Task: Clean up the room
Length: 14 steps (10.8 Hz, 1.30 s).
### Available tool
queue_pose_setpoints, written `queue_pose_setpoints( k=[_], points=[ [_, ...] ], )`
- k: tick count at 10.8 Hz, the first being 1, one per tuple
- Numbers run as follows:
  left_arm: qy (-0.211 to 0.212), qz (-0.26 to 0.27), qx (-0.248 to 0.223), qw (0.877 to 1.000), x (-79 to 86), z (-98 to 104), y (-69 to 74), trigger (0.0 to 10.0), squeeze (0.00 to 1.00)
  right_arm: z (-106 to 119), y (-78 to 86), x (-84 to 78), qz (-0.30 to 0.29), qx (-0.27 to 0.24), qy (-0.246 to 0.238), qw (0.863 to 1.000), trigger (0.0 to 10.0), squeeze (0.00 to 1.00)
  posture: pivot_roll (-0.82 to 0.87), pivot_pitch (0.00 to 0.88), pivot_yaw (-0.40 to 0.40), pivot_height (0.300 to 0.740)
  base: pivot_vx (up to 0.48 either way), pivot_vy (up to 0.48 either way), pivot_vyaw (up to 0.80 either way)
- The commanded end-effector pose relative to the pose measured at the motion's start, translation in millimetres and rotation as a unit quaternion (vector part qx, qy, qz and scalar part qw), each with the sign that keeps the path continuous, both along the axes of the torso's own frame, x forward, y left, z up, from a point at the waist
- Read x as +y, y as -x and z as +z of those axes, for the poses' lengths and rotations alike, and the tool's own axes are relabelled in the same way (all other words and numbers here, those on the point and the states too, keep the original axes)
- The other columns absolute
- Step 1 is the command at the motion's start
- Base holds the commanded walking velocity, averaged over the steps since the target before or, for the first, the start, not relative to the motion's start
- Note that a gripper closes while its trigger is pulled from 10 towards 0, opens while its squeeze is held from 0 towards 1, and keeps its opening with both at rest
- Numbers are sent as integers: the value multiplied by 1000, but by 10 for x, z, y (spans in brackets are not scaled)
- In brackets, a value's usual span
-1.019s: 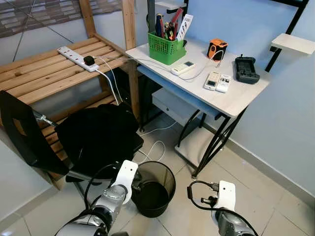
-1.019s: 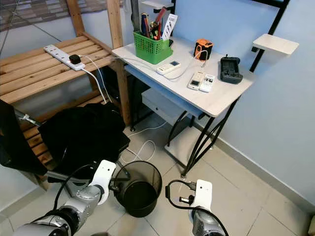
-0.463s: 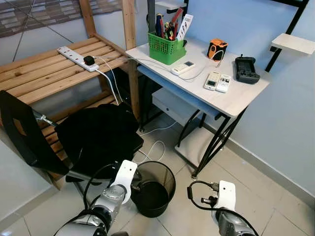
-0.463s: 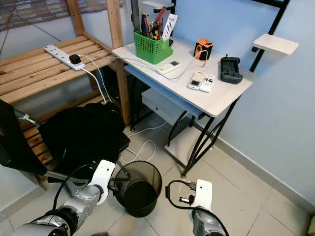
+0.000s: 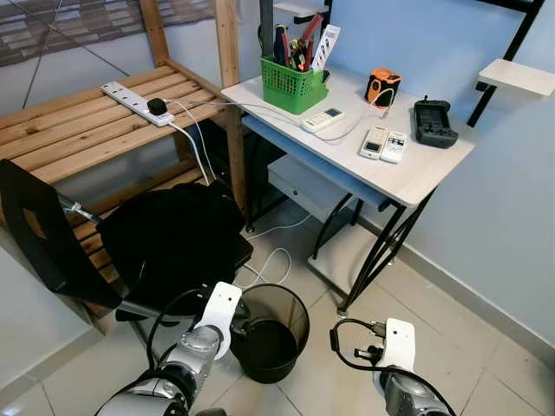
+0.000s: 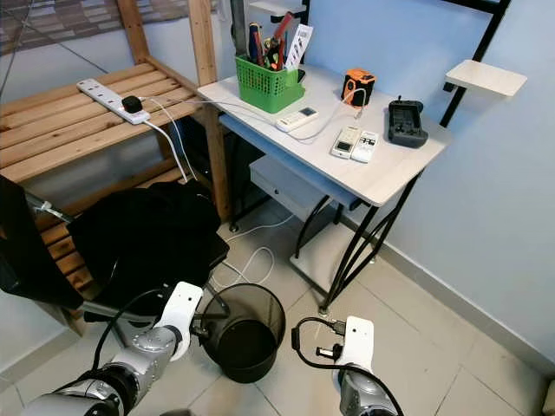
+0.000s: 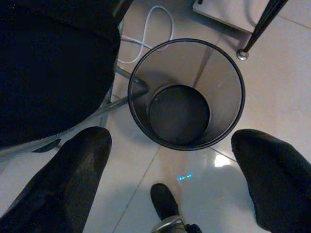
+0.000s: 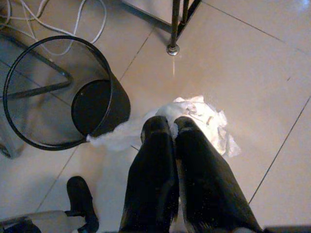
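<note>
I note a pale tiled floor [image 5: 486, 347] under the rig. At 12 o'clock stands a white tabletop [image 5: 416, 173] on black legs; it carries a green basket [image 5: 293, 84] of pens, three remote controls [image 5: 382, 143], an orange device [image 5: 382, 87] and a black handset [image 5: 434, 122]. At 10 o'clock a wooden slatted bench [image 5: 78, 130] bears a white power strip [image 5: 136, 103]. A black chair [image 5: 165, 243] stands at 9 o'clock, its seat beside the bin.

The black mesh waste bin [image 7: 187, 92] stands upright on the floor between my two arms, with nothing visible inside it. White cables [image 5: 269, 260] lie on the floor near it.

My left end effector [image 7: 175, 179] hangs above the bin, fingers [image 7: 73, 184] spread wide with nothing between them. My right end effector [image 8: 175, 131] has its fingers together, clamped on a crumpled white tissue [image 8: 204, 119], which sits above the tiles just beside the bin, at 3 o'clock from it.
</note>
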<state>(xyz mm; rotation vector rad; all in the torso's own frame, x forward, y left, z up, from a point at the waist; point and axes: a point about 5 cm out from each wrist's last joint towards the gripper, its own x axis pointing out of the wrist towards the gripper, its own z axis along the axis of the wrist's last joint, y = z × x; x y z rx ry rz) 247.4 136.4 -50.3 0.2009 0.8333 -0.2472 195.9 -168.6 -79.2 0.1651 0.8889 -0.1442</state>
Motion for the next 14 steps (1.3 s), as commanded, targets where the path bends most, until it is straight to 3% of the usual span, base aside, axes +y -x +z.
queue_pose_setpoints(
  k=[1, 14],
  points=[
    [-4, -10, -2, 1000, 3, 9, -13, 10000, 0, 11, -21, 13, 7, -2, 0, 1000, 10000, 0, 32, 0, -3, 726, 0, 0, 0],
    [-6, -17, -3, 1000, -31, 17, -23, 10000, 0, 18, -33, -25, 12, 0, 11, 1000, 10000, 0, 27, 0, -1, 726, 0, 0, 0]
  ],
)
